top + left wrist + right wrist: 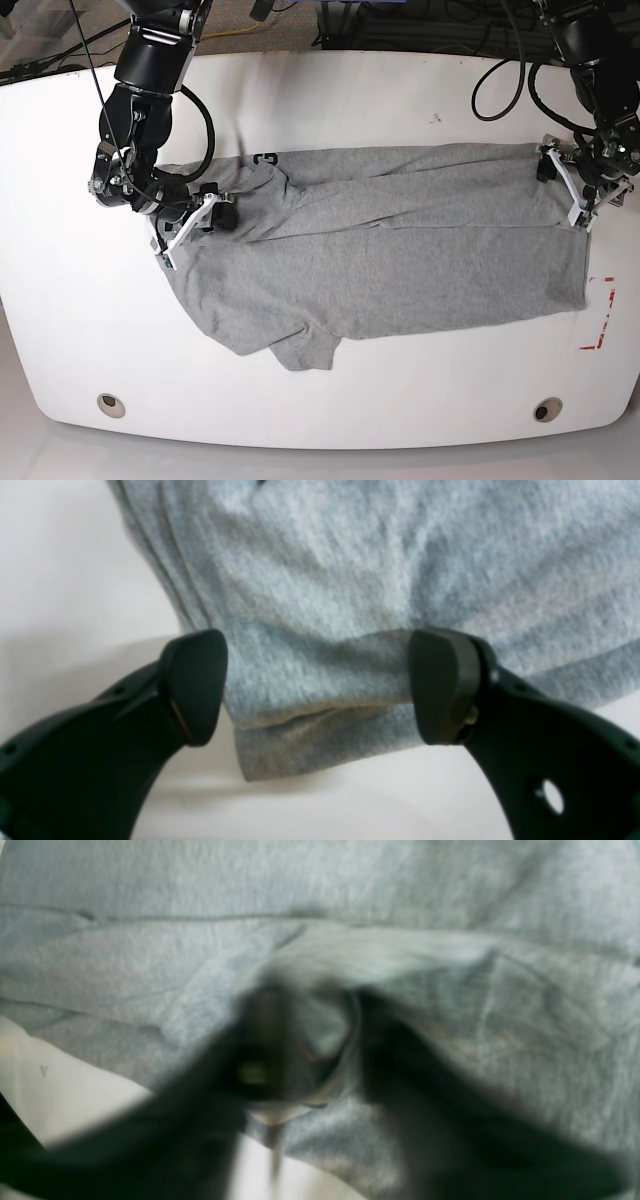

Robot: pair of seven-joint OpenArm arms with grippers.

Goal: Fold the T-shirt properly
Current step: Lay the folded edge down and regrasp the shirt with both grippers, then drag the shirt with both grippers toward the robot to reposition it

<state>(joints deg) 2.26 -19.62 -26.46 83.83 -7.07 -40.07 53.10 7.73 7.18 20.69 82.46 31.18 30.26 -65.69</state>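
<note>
The left tool point(317, 685) stands at the hem corner of the T-shirt point(400, 260), on the counter's far right side in the base view. Its two fingers point(192, 685) are wide apart, with a folded grey edge lying between them; they do not press on it. Just below this edge, bare white counter point(330, 100) shows.

The right tool point(310, 1050) is at the other end, at the shoulder and collar part. The wrist view is blurred, but cloth is bunched between the two dark fingers point(260, 1040), which are close together, so the tool seems to pinch a fold of the T-shirt.

The T-shirt lies lengthwise across the middle of the counter, its upper long edge folded over toward the middle, one sleeve pointing to the near edge. Around it the counter is open on all sides. A red tape mark point(600, 320) lies near the hem corner, and two round holes point(111, 404) sit along the near edge. Cables point(500, 70) hang behind the left arm.
</note>
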